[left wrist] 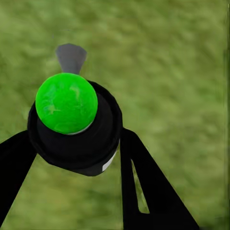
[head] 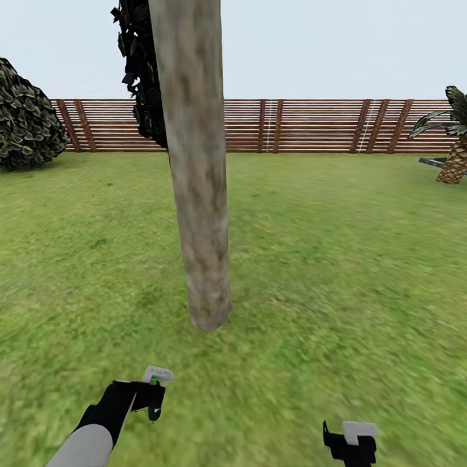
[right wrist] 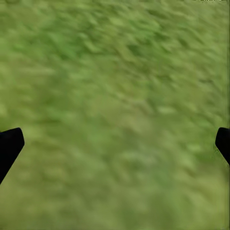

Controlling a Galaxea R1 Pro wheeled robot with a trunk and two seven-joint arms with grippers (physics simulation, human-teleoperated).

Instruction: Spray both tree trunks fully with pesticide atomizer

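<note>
Fingers of the left gripper (left wrist: 76, 158) clamp the atomizer (left wrist: 72, 124) low before the trunk (head: 194, 194), seemingly readying a spray, while the right gripper (right wrist: 115, 143) hangs spread and empty over grass (right wrist: 115, 72).

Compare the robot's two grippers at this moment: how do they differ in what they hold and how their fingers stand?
The left gripper is shut on the sprayer, a black bottle with a green top; the right gripper holds nothing. The left fingers press against the bottle's sides, while the right fingers stand wide apart. Both hang low over the grass, near the tree trunk.
</note>
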